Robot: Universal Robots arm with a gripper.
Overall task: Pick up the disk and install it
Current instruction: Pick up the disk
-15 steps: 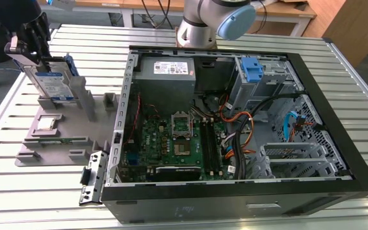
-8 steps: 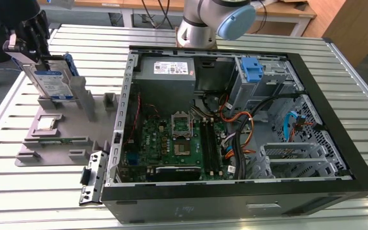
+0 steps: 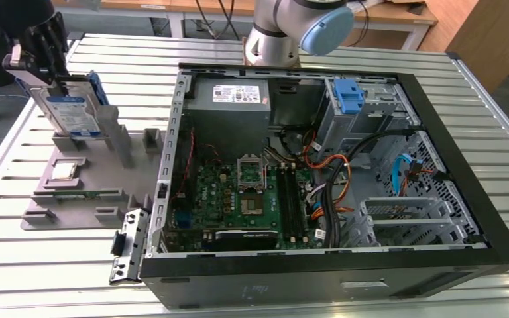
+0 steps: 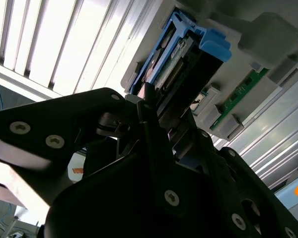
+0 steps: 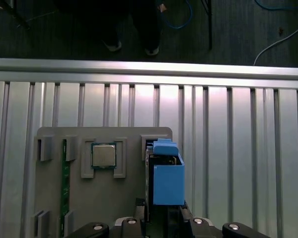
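Observation:
The disk [image 3: 69, 109] stands on edge in a slot of the grey holder tray [image 3: 77, 212] at the exterior view's left, beside the open computer case [image 3: 325, 199]. It is silver with a blue-and-white label and a blue carrier frame [image 5: 168, 178]. My gripper [image 3: 57, 83] comes down on the disk's upper edge, one finger on each flat side, and looks shut on it. In the second wrist view the disk [image 4: 176, 59] runs away from the gripper [image 4: 166, 111] into the holder. The first wrist view looks down on the gripper [image 5: 164, 212] and the disk's top edge.
The tray also holds a processor chip [image 5: 104, 155] and a green memory stick [image 5: 64, 188]. Inside the case are a grey power supply [image 3: 230, 99], the motherboard [image 3: 246, 192], cables and a drive bay with a blue bracket [image 3: 349, 98]. A person's shoes [image 5: 131, 47] stand beyond the table edge.

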